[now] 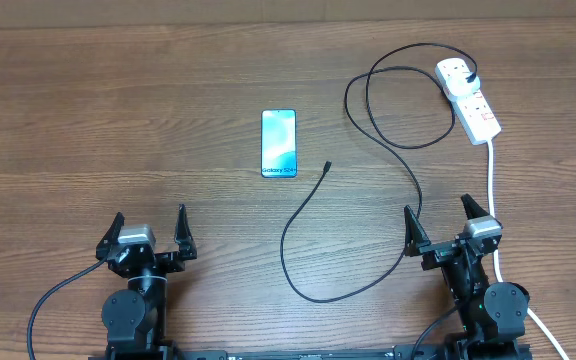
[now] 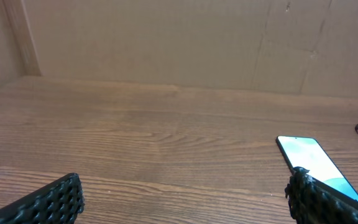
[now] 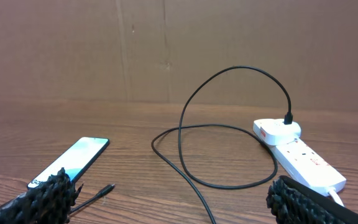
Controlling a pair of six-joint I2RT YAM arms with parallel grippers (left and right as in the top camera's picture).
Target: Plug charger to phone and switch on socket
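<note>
Sizing up charger (image 1: 308, 215): judged thin, limp, light. Spotted tip (image 1: 327, 166) just right of phone (image 1: 279, 143), apart; plug end (image 1: 471, 78) at socket (image 1: 478, 108), far right. Reckoned best pinch right behind tip. Found left gripper (image 1: 149, 215) and right gripper (image 1: 436, 208) wide, empty.

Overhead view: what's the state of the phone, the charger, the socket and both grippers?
phone: screen lit, lying flat, nothing plugged in.
charger: adapter in the socket, connector tip loose on the table beside the phone.
socket: adapter in its far outlet; switch position too small to tell.
left gripper: open, empty.
right gripper: open, empty.
</note>
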